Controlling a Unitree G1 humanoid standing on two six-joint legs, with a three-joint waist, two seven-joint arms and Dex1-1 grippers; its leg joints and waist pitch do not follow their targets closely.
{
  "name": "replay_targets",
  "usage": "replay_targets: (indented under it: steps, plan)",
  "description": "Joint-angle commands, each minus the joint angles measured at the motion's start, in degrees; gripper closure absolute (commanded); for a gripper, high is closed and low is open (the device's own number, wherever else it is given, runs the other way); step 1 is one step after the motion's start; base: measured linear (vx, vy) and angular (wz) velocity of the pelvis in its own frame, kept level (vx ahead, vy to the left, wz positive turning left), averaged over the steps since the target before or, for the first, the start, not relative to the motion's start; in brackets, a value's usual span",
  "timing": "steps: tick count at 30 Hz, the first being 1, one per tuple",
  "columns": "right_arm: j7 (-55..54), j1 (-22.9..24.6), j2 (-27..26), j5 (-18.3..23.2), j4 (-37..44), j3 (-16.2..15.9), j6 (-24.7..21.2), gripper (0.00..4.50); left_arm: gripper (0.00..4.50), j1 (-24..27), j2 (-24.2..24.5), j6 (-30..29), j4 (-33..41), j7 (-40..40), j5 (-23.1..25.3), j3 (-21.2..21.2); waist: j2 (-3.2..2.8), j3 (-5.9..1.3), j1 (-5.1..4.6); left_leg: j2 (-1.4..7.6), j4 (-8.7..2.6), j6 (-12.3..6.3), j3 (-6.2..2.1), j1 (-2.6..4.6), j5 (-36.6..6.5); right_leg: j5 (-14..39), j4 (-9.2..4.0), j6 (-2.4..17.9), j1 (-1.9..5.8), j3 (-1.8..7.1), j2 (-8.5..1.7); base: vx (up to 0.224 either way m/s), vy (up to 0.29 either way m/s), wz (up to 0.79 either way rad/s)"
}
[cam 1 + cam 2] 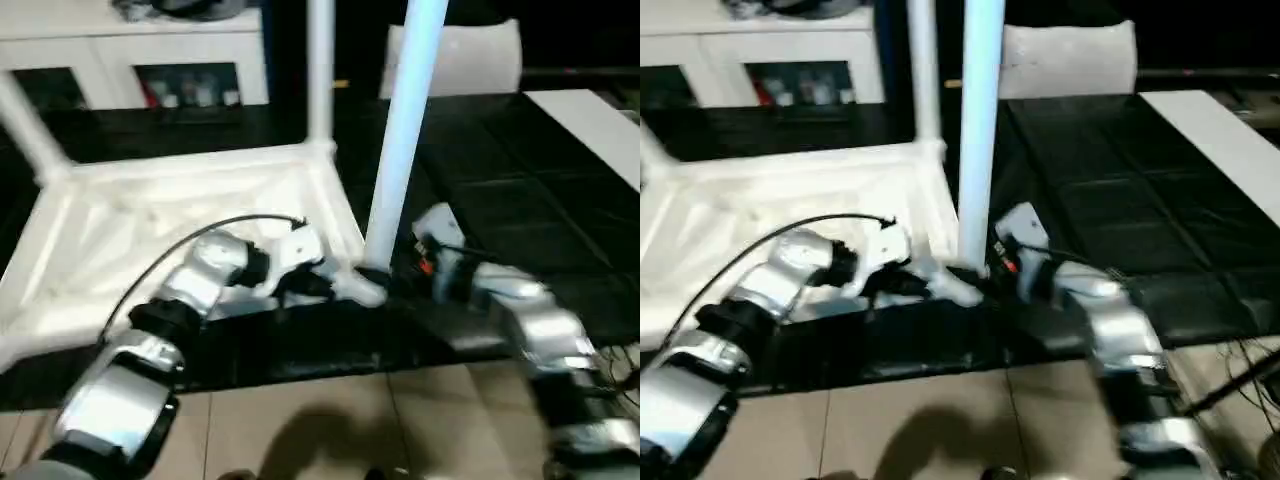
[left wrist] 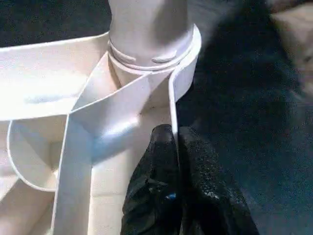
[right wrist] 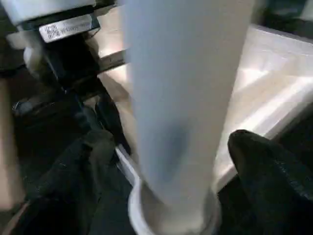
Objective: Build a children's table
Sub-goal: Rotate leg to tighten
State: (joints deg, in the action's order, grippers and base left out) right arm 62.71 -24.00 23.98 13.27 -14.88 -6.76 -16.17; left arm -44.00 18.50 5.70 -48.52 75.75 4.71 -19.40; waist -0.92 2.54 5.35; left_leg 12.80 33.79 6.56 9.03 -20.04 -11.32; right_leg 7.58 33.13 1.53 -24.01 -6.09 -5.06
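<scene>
The white plastic children's table (image 1: 180,215) — light, stiff, slick — is best pinched at its rim, where the left gripper (image 2: 173,142) clamps it; right gripper (image 3: 171,147) gapes.

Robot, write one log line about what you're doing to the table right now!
step: shifting table with leg in corner socket | left gripper: shut on table rim | right gripper: open around leg | table top: upside down
</scene>
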Motion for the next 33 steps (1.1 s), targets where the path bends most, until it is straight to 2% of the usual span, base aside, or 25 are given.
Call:
replay_targets:
  steps: [1,8,9,12,14,16,18,19,24,25,27,28,30,31,33]
  plan:
    - [7.08,0.21,2.16,1.98,1.83,-1.68,-1.13,0.45,4.5,-1.08,0.13,3.49,3.33,7.19,-0.94,-2.29,0.25,-3.99,0.22,0.19,-3.61,-5.84,1.14,0.01,-9.37,16.63,-3.41,10.66,4.14,2.46,-2.5,0.0,0.0,0.0]
    - [14.49,-1.04,4.08,3.31,1.25,-3.86,-0.7,0.45,4.5,-1.49,1.47,6.55,3.33,13.08,0.32,-5.29,0.28,-4.12,1.26,0.28,-3.62,-4.7,1.12,0.07,-9.39,16.94,-3.33,10.51,4.0,2.39,-2.69,0.0,0.0,0.0]
    - [15.33,-1.28,4.32,3.41,0.97,-4.22,-0.77,0.75,4.5,-1.6,1.49,6.92,3.2,13.73,0.42,-5.5,0.28,-4.12,1.36,0.29,-3.64,-4.51,1.08,0.04,-9.3,16.92,-3.3,10.45,4.03,2.35,-2.72,0.0,0.0,0.0]
    - [17.38,-1.91,4.8,3.43,0.26,-5.14,-0.8,0.82,4.5,-2.01,1.46,7.77,2.8,15.04,0.59,-5.82,0.46,-4.05,1.56,0.23,-3.67,-4.33,1.09,-0.01,-9.57,18.5,-3.43,9.76,4.05,2.26,-2.76,0.0,0.0,0.0]
    - [19.53,-2.48,4.96,3.8,-0.29,-5.92,-1.31,1.16,4.5,-2.46,1.49,8.25,2.6,16.09,0.68,-6.15,0.56,-4.07,1.76,0.24,-3.64,-4.34,1.08,-0.09,-9.21,19.33,-3.5,9.25,4.07,2.26,-2.87,0.0,0.0,0.0]
    - [20.31,-2.76,5.11,3.99,-0.5,-6.26,-1.66,1.23,4.5,-2.6,1.53,8.33,2.65,16.47,0.57,-6.23,0.68,-4.14,1.93,0.25,-3.6,-4.31,1.06,-0.13,-8.4,18.62,-3.3,9.25,4.08,2.29,-2.83,0.0,0.0,0.0]
    - [20.98,-2.91,5.24,4.08,-0.68,-6.47,-1.93,1.26,4.5,-2.7,1.56,8.58,2.54,16.58,0.55,-6.32,0.63,-4.15,2.02,0.29,-3.59,-4.36,1.08,-0.1,-8.25,18.53,-3.32,9.33,4.02,2.25,-2.82,0.0,0.0,0.0]
    - [21.25,-2.96,5.3,4.1,-0.73,-6.57,-2.02,1.53,4.5,-2.68,1.61,8.65,2.57,16.61,0.53,-6.35,0.64,-4.21,2.12,0.27,-3.55,-4.3,1.09,-0.1,-8.04,18.21,-3.25,9.43,4.03,2.27,-2.8,0.0,0.0,0.0]
    - [22.23,-3.08,5.16,4.6,-0.74,-6.66,-2.66,1.8,4.5,-2.51,1.78,9.09,2.43,16.74,0.35,-6.56,0.63,-4.17,2.28,0.22,-3.56,-4.11,1.08,-0.15,-8.22,18.66,-3.29,9.03,4.08,2.22,-2.78,0.0,0.0,0.0]
    - [22.46,-3.05,5.07,4.68,-0.7,-6.7,-2.82,2.03,4.5,-2.47,1.76,9.17,2.32,16.75,0.35,-6.57,0.53,-4.21,2.31,0.25,-3.56,-4.16,1.06,-0.11,-8.07,18.65,-3.31,8.98,4.08,2.23,-2.82,0.0,0.0,0.0]
    - [22.53,-2.9,4.83,4.73,-0.56,-6.71,-2.93,2.07,4.5,-2.35,1.73,9.07,2.18,16.74,0.3,-6.54,0.61,-4.23,2.3,0.24,-3.56,-4.02,1.06,-0.16,-7.93,18.41,-3.27,8.95,4.09,2.23,-2.77,0.0,0.0,0.0]
    - [22.51,-2.84,4.7,4.87,-0.54,-6.65,-3.11,2.26,4.5,-2.32,1.67,9.1,2.07,16.73,0.37,-6.48,0.54,-4.23,2.31,0.21,-3.54,-3.99,1.09,-0.16,-7.84,18.12,-3.3,9.0,4.06,2.24,-2.75,0.0,0.0,0.0]
    - [22.31,-2.65,4.38,5.44,-0.29,-6.43,-3.75,2.37,4.5,-2.26,1.52,8.9,1.79,16.44,0.51,-6.23,0.57,-4.25,2.27,0.21,-3.55,-3.93,1.06,-0.18,-7.9,18.09,-3.25,8.99,4.12,2.2,-2.73,0.0,0.0,0.0]
    - [21.92,-2.41,4.12,5.97,0.13,-6.19,-4.55,2.41,4.5,-2.2,1.33,8.34,1.61,15.98,0.38,-5.89,0.33,-4.24,2.3,0.2,-3.56,-3.91,1.04,-0.12,-7.81,17.95,-3.27,9.11,4.09,2.21,-2.7,0.0,0.0,0.0]
    - [21.53,-2.1,3.91,6.38,0.64,-5.96,-5.12,2.45,4.5,-2.13,1.11,7.72,1.53,15.45,0.19,-5.57,0.44,-4.24,2.31,0.22,-3.56,-3.79,1.07,-0.08,-8.13,18.21,-3.31,9.1,4.09,2.19,-2.73,0.0,0.0,0.0]
